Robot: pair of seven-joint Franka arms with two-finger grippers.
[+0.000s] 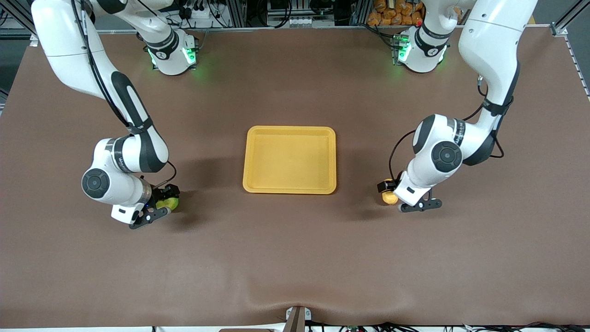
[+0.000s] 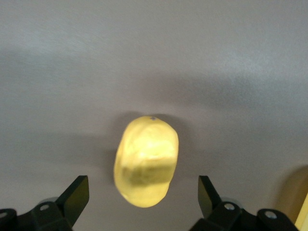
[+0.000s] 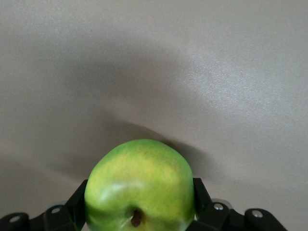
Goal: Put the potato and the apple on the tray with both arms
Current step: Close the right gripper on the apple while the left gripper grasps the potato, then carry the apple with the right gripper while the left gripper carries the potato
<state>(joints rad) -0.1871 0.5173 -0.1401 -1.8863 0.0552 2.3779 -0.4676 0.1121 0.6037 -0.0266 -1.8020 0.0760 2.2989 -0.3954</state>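
Right gripper (image 3: 139,211) clamps round green apple (image 3: 140,185). Left gripper (image 2: 143,197) spread wide w/ oblong yellow potato (image 2: 146,161) between fingers, untouched. Shallow yellow-orange plastic tray (image 1: 289,130) sits mid-table.

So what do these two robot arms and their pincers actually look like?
Both arms are glossy white, rounded tubes with black joint bands and round grey end caps. Thin black cables run along them. Green lights glow at the bases. The left gripper and right gripper are black, with two flat fingers.
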